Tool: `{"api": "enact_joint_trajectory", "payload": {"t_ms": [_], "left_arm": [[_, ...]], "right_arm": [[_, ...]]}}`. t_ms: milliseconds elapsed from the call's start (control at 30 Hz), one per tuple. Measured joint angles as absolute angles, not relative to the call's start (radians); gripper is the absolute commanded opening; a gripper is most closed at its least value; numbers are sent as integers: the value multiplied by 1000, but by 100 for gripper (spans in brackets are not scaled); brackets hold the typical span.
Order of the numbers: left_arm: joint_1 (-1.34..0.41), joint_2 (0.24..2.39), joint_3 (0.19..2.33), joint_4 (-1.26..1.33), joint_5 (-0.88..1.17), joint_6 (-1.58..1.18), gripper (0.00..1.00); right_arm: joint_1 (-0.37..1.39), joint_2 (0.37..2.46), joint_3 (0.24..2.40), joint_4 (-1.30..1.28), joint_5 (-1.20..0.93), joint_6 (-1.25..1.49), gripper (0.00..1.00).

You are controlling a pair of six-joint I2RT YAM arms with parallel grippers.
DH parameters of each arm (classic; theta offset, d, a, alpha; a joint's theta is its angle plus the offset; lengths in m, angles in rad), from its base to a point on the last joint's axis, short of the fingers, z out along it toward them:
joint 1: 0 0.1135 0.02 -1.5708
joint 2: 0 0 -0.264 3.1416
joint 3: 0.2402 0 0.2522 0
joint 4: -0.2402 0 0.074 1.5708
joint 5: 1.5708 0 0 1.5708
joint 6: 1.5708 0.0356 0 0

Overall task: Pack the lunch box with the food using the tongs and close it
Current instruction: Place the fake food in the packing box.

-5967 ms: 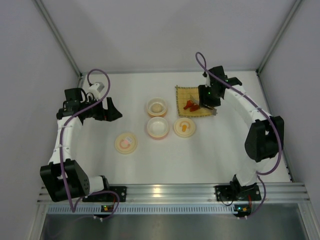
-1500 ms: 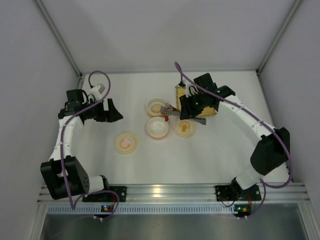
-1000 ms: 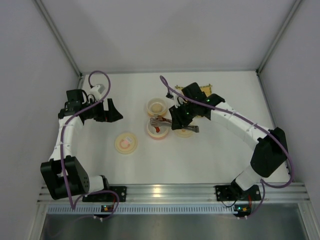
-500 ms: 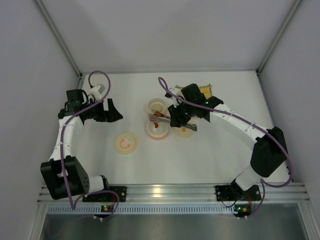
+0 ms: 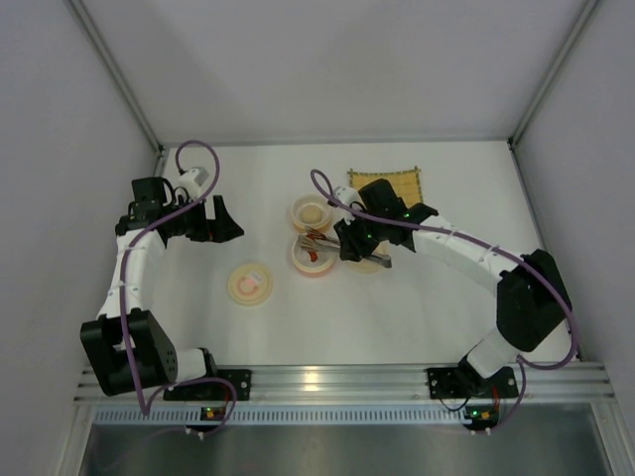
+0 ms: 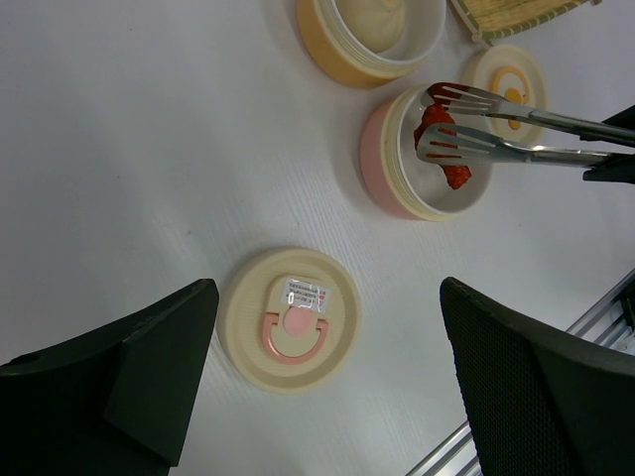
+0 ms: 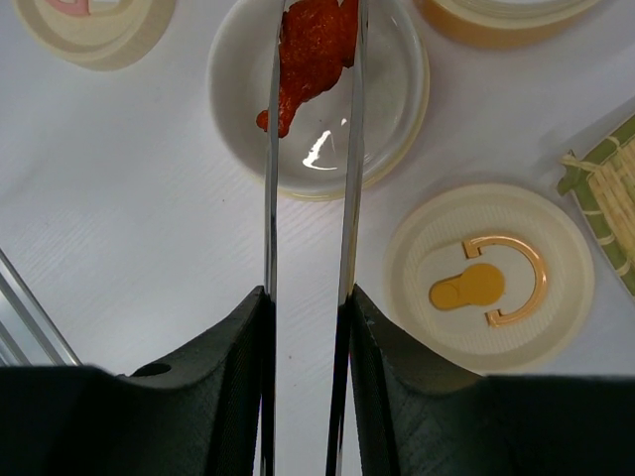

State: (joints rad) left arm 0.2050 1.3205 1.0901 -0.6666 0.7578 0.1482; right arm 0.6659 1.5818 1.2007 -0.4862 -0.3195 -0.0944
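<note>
Two claws over the white tabletop (image 5: pixel 417 307). Left claw (image 5: pixel 230 218), centre left of the top view: wide open, empty. Right claw (image 7: pixel 308 307), centre: clamped on the silver tongs (image 6: pixel 536 154), tips holding red sausage pieces (image 7: pixel 313 45) inside the pink bowl (image 6: pixel 377 164). Off-white ball (image 6: pixel 372 12): in the orange bowl (image 6: pixel 332 59) above.

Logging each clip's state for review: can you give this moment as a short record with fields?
right gripper: shut on tongs
tongs: tips pinch red food inside the rim of pink bowl
orange bowl: holds off-white ball
left gripper: open, empty, off to the left
lids: pink-marked lid, orange-marked lid, both lying beside the bowls
</note>
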Motion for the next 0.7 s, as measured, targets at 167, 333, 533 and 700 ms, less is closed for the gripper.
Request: {"api": "enact_joint_trajectory", "payload": {"t_ms": [167, 333, 533, 700], "left_arm": [[205, 1321, 1090, -667, 758, 150, 98], [205, 1321, 1090, -667, 754, 152, 98], [205, 1327, 1090, -667, 753, 152, 98], [205, 1329, 1090, -667, 751, 152, 99]], "right_arm": [[670, 1582, 1185, -458, -319, -97, 26], [677, 1582, 1185, -447, -321, -96, 36], [679, 1582, 1185, -449, -324, -95, 41], [679, 1582, 1183, -449, -326, -95, 45]]}}
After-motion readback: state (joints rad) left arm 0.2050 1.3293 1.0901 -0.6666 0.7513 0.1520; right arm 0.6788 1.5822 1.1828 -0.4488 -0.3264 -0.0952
